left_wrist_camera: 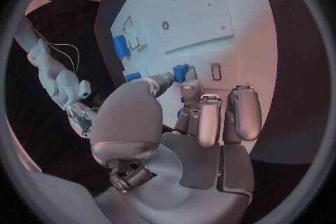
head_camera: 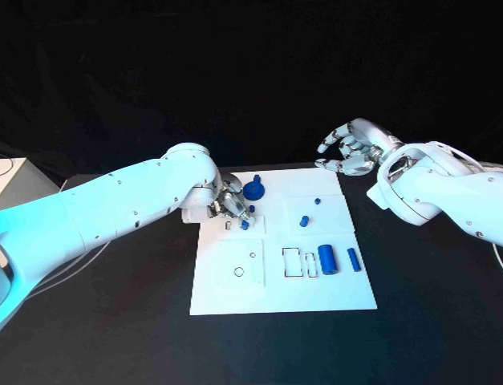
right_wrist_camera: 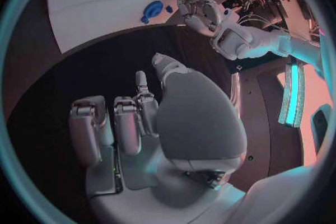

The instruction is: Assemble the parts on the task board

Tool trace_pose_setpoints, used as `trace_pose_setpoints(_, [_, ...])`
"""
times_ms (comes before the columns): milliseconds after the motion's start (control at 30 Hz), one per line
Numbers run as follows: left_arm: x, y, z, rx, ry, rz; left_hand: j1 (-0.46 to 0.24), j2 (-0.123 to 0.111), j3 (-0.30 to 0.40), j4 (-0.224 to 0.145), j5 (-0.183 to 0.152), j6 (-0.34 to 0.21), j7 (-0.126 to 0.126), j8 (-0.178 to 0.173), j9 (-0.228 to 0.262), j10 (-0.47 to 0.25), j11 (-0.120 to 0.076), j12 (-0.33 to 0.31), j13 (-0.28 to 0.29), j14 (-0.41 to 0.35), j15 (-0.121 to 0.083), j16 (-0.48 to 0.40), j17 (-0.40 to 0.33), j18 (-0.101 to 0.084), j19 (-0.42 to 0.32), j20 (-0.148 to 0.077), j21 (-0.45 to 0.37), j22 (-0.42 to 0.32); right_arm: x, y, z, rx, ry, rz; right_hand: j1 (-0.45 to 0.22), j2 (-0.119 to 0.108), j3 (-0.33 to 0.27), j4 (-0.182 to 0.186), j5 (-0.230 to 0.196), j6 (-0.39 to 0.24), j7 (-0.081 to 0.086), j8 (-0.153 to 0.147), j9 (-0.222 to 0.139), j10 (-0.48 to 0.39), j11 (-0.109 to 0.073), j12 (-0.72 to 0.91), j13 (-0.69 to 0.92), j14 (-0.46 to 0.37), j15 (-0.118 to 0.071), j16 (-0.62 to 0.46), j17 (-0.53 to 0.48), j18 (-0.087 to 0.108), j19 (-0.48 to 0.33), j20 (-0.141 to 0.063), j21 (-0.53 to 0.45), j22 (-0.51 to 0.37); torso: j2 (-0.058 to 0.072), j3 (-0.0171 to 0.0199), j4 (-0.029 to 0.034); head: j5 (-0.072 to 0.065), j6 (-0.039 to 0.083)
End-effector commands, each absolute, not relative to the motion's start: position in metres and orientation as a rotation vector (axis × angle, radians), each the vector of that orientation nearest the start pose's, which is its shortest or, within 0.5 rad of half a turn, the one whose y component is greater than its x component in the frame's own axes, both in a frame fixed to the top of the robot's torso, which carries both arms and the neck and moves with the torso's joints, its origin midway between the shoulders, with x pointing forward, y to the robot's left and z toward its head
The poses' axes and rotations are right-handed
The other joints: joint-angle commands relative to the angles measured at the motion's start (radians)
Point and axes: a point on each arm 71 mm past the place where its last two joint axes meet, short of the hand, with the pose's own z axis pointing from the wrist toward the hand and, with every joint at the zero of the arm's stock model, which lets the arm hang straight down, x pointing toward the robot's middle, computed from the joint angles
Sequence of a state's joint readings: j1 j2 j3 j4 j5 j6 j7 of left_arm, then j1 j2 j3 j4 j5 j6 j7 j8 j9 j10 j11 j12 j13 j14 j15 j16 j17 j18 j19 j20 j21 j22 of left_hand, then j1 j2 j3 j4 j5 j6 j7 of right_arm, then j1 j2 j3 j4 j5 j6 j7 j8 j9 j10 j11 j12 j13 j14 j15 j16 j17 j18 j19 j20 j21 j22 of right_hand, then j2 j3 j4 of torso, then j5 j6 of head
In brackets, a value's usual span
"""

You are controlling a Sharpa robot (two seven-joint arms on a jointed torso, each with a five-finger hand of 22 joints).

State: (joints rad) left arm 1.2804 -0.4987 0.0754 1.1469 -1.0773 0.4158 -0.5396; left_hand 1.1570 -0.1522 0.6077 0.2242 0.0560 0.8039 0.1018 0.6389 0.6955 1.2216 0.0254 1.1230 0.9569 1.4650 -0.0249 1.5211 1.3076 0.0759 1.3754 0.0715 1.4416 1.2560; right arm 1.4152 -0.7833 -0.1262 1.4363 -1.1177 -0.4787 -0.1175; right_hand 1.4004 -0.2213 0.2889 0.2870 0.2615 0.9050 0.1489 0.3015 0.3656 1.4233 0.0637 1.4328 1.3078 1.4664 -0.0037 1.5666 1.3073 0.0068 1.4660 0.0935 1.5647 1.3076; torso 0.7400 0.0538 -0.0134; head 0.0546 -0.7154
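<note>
- Head view puts the left hand [head_camera: 230, 204] over the far-left part of the task board [head_camera: 277, 277], fingers bent down onto a small blue part [head_camera: 245, 225] at their tips.
- Left wrist view shows the thumb and one fingertip of that hand meeting on this small blue part [left_wrist_camera: 181, 72], just beside a narrow rectangular slot [left_wrist_camera: 216, 71] in the board; it looks pinched, though whether it is lifted off the board cannot be told.
- Just beyond the left hand, towards the board's far edge, sits a round blue part [head_camera: 255, 189].
- Near the board's middle lie two more little blue parts [head_camera: 305, 219], apart from each other.
- At the board's right side stand a thick blue cylinder [head_camera: 327, 258] and a thin blue pin [head_camera: 353, 258], side by side next to two empty outlined recesses [head_camera: 290, 261].
- Right hand [head_camera: 350, 151] hangs above the dark desk [head_camera: 436, 321] just past the board's far-right corner, fingers loosely curled and apart, holding nothing.
- Right wrist view shows the same empty palm [right_wrist_camera: 150, 123], with the board beyond it.
</note>
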Motion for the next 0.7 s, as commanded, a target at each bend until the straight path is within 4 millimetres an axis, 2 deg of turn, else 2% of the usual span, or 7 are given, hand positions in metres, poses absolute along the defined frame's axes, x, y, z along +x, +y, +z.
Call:
trace_pose_setpoints(33, [0.5492,0.1396,-0.1789,-0.059,2.435,-0.442,0.011,-0.004,0.029,-0.016,0.001,-0.002,-0.003,-0.007,0.012,-0.006,-0.002,-0.007,-0.001,0.068,-0.009,-0.006,0.180,-0.008,-0.007,0.001,-0.005,-0.001,0.5292,-0.2063,-0.1072,0.142,1.501,0.698,-0.009,0.000,0.002,0.001,0.006,-0.010,0.001,0.001,0.001,0.003,0.003,-0.003,0.108,0.104,-0.002,0.004,0.263,-0.004,0.099,0.003,-0.005,0.254,0.001,0.0001,0.0000,0.000,0.000])
trace_pose_setpoints(133, [0.5488,0.1394,-0.1789,-0.067,2.438,-0.453,0.016,-0.001,0.054,-0.030,0.001,-0.001,-0.005,-0.008,0.020,-0.005,-0.003,-0.008,-0.001,0.068,-0.011,-0.005,0.181,-0.008,-0.006,0.000,-0.005,0.000,0.5293,-0.2064,-0.1075,0.143,1.502,0.697,-0.009,0.000,0.002,0.001,0.006,-0.010,0.001,0.001,0.001,0.003,0.003,-0.003,0.108,0.104,-0.002,0.004,0.263,-0.004,0.099,0.003,-0.005,0.254,0.001,0.0005,-0.0001,0.001,-0.001])
trace_pose_setpoints(333, [0.5486,0.1399,-0.1793,-0.082,2.447,-0.470,0.038,0.016,0.197,-0.136,0.005,-0.005,-0.011,0.007,0.078,0.002,-0.010,-0.015,-0.004,0.070,-0.017,-0.004,0.184,-0.008,-0.005,-0.007,-0.004,0.004,0.5304,-0.2071,-0.1085,0.146,1.503,0.692,-0.009,0.000,0.002,0.001,0.006,-0.010,0.001,0.001,0.001,0.003,0.003,-0.003,0.108,0.104,-0.002,0.004,0.263,-0.004,0.099,0.003,-0.005,0.254,0.000,0.0009,-0.0005,0.002,-0.002])
trace_pose_setpoints(433, [0.5483,0.1408,-0.1797,-0.093,2.455,-0.481,0.023,0.018,0.241,-0.167,0.018,-0.008,-0.011,0.024,0.114,0.009,-0.012,-0.016,-0.003,0.072,-0.018,-0.001,0.189,-0.009,-0.002,-0.008,-0.002,0.009,0.5311,-0.2079,-0.1091,0.148,1.503,0.689,-0.009,0.000,0.002,0.001,0.006,-0.010,0.001,0.001,0.001,0.003,0.003,-0.003,0.108,0.104,-0.002,0.004,0.263,-0.004,0.099,0.003,-0.005,0.254,0.000,0.0010,-0.0001,0.003,-0.002])
trace_pose_setpoints(467, [0.5483,0.1412,-0.1798,-0.098,2.458,-0.486,0.006,0.013,0.266,-0.180,0.078,-0.005,-0.012,0.038,0.138,0.014,-0.012,-0.015,0.000,0.075,-0.019,0.002,0.194,-0.010,0.000,-0.009,0.000,0.013,0.5312,-0.2082,-0.1093,0.149,1.503,0.688,-0.009,0.000,0.002,0.001,0.006,-0.010,0.001,0.001,0.001,0.003,0.003,-0.003,0.108,0.104,-0.002,0.004,0.263,-0.004,0.099,0.003,-0.005,0.254,0.000,0.0012,-0.0001,0.003,-0.002])
trace_pose_setpoints(567, [0.5482,0.1426,-0.1799,-0.113,2.460,-0.496,-0.031,0.007,0.297,-0.200,0.163,-0.004,-0.015,0.055,0.181,0.023,-0.015,-0.013,0.003,0.078,-0.022,0.006,0.200,-0.011,0.004,-0.012,0.003,0.020,0.5315,-0.2089,-0.1097,0.151,1.503,0.686,-0.009,0.000,0.002,0.001,0.006,-0.010,0.001,0.001,0.001,0.003,0.003,-0.003,0.108,0.104,-0.002,0.004,0.263,-0.004,0.099,0.003,-0.005,0.254,0.000,0.0015,-0.0003,0.004,-0.002])
trace_pose_setpoints(700, [0.5483,0.1439,-0.1796,-0.135,2.457,-0.512,-0.058,0.004,0.314,-0.215,0.210,0.002,-0.020,0.065,0.211,0.033,-0.019,-0.008,0.010,0.082,-0.026,0.013,0.210,-0.014,0.013,-0.015,0.010,0.034,0.5316,-0.2095,-0.1100,0.152,1.503,0.685,-0.009,0.000,0.002,0.001,0.006,-0.010,0.001,0.001,0.001,0.003,0.003,-0.003,0.108,0.104,-0.002,0.004,0.263,-0.004,0.099,0.003,-0.005,0.254,0.000,0.0012,-0.0001,0.004,-0.001])
